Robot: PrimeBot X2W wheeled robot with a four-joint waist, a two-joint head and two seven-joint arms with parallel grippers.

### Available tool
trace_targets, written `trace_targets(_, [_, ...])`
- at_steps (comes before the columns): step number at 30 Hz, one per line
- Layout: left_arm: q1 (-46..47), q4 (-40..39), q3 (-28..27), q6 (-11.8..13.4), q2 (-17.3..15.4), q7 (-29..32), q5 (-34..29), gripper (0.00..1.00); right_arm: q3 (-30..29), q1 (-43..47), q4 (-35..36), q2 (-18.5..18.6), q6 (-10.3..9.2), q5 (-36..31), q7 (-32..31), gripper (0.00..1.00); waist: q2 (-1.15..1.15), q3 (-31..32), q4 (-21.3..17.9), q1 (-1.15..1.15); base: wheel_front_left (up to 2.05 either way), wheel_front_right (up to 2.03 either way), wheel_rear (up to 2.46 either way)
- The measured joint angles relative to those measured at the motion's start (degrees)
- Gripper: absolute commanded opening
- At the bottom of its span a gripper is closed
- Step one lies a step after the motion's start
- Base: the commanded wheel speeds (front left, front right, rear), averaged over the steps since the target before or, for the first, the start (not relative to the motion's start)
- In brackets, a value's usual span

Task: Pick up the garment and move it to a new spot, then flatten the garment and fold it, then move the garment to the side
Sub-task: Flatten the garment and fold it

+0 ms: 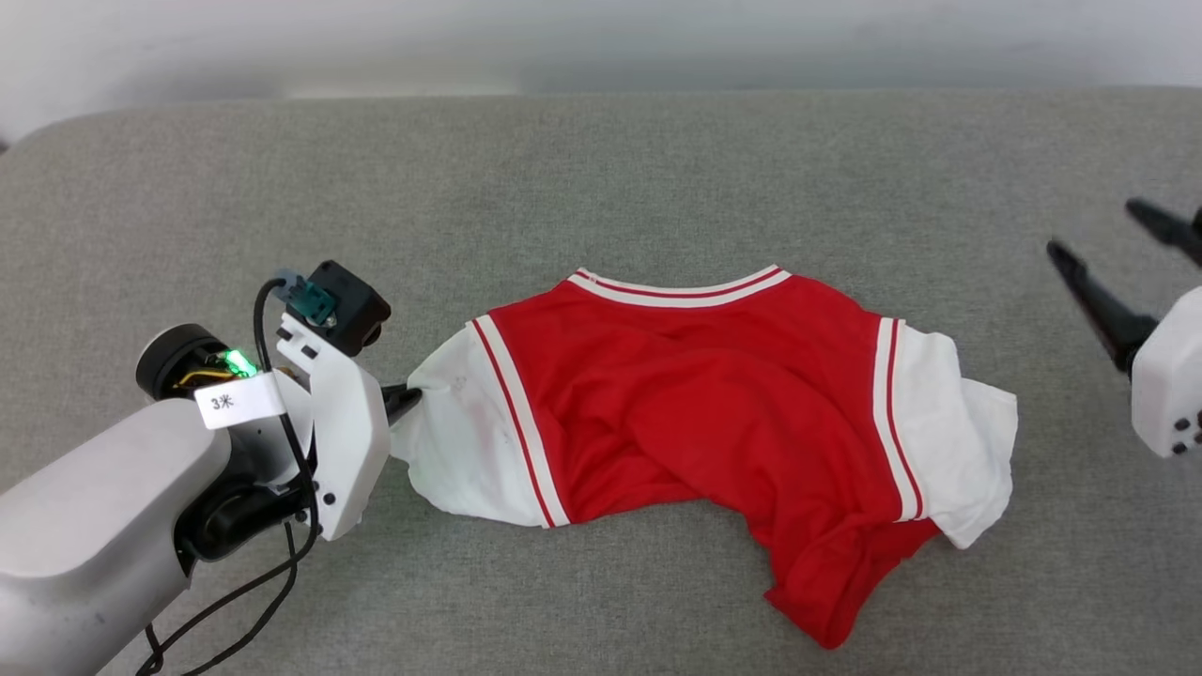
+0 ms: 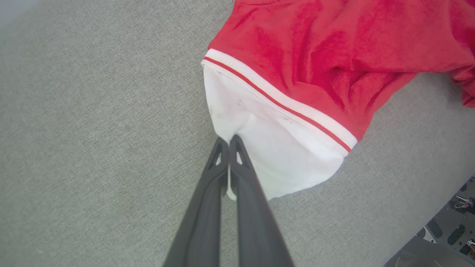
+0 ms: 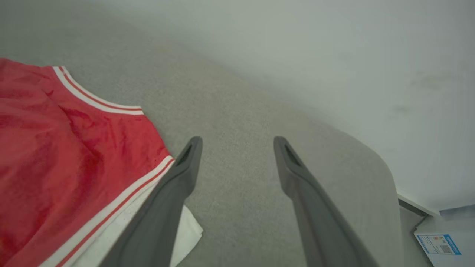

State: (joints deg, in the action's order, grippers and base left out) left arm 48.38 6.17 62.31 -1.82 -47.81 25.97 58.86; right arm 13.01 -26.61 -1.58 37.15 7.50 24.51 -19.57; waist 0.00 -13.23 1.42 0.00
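Head view shows the garment (image 1: 714, 394), a red jersey with white sleeves and striped trim, lying rumpled near the middle of a grey fabric surface (image 1: 601, 169), its collar toward the far edge and its lower hem bunched and twisted toward the near side. The left gripper (image 1: 406, 399) sits at the garment's left end, its two dark fingers pressed together on the edge of the white left sleeve (image 1: 460, 441). The left wrist view confirms this: a sliver of white cloth shows pinched between the closed fingers, and the sleeve puckers toward the tips. The right gripper (image 1: 1097, 228) hangs off the garment's right end, clear of the other sleeve, fingers spread wide with nothing between them; in its own wrist view one finger crosses in front of that sleeve's corner, but whether it touches cannot be told. Judging from this, only the first grip of the pick-up is made. The cloth lies on the surface except at its slightly raised left end, so lifting it, carrying it to a new spot, smoothing it flat, folding it and shifting it aside all appear left to do.
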Motion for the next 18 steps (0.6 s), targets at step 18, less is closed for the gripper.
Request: trace_targets(18, [4.3,-1.8,-2.2,0.2,0.4,-2.1,-1.8,0.0,20.0,-11.7,-6.1,9.7,0.0,20.8,-38.7,1.0,0.0,-8.9,3.2,0.01,0.0,0.0,0.0])
